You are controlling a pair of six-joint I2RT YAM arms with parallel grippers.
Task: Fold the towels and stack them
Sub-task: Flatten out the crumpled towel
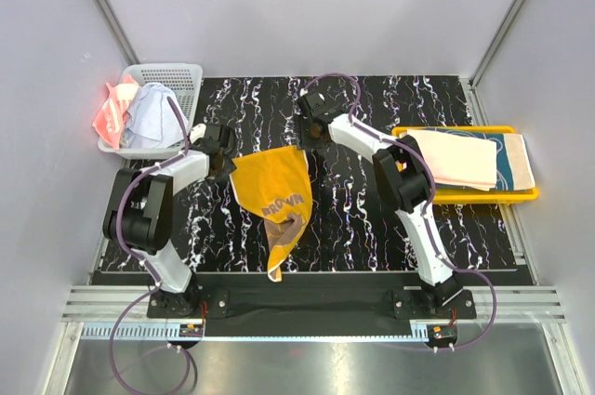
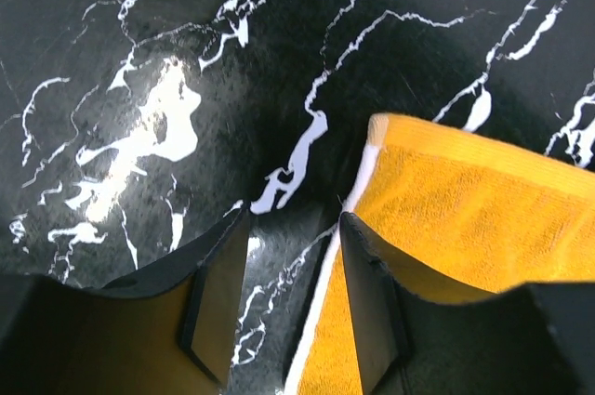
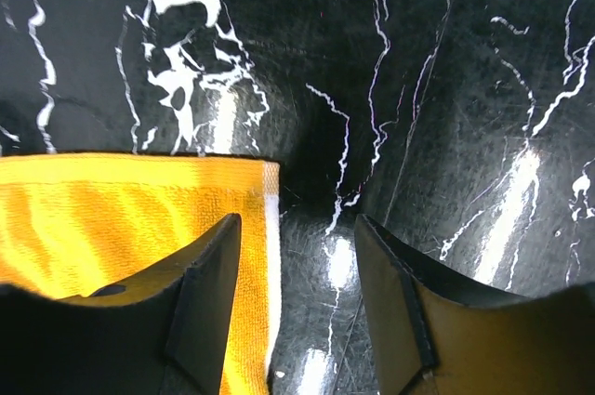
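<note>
The orange-yellow towel with the brown bear [image 1: 274, 200] lies on the black marble table, wide at the back and bunched to a narrow tail toward the front. My left gripper [image 1: 223, 155] is open at its back left corner. In the left wrist view [image 2: 293, 265] the towel corner [image 2: 465, 218] lies under and beside the right finger. My right gripper [image 1: 307, 139] is open at the back right corner. In the right wrist view [image 3: 297, 274] the towel [image 3: 112, 218] lies under the left finger. A pale peach towel [image 1: 456, 158] lies folded on a teal-and-cream towel [image 1: 511, 161].
The two folded towels sit in a yellow tray [image 1: 483, 195] at the right. A white mesh basket [image 1: 177, 79] at the back left holds a light blue-white towel [image 1: 153, 116] and a coral pink towel [image 1: 112, 111]. Grey walls enclose the table.
</note>
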